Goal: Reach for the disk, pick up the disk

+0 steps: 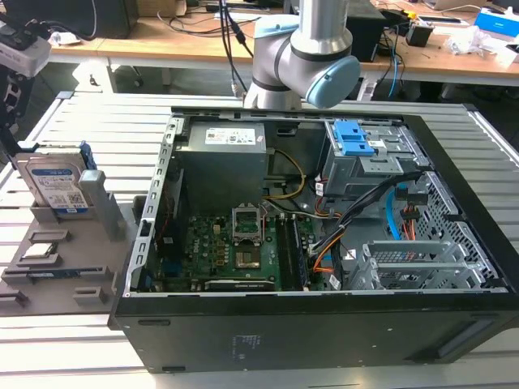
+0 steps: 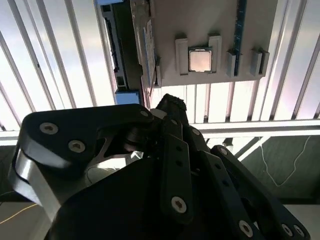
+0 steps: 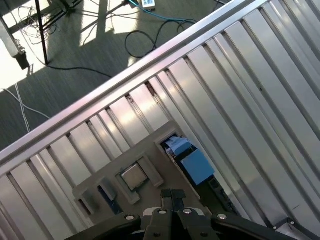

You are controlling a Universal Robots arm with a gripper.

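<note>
The disk point(image 1: 53, 183) stands upright on its edge in a grey holder point(image 1: 61, 259) on the slatted table, at the exterior view's left, its label facing the camera and a blue carrier around it. In the first wrist view I look down on its blue-framed top edge point(image 3: 195, 165). My gripper point(image 3: 172, 196) hangs above the holder, apart from the disk, with the fingertips pressed together and nothing between them. In the second wrist view the disk point(image 2: 120, 55) shows edge-on beyond the shut gripper point(image 2: 167, 102).
A square chip point(image 3: 134, 176) and a memory card point(image 2: 240, 25) lie in the same holder beside the disk. The open computer case point(image 1: 324, 227) with its blue-latched drive cage point(image 1: 357, 142) stands at centre. The table's edge point(image 3: 115, 80) borders a floor with cables.
</note>
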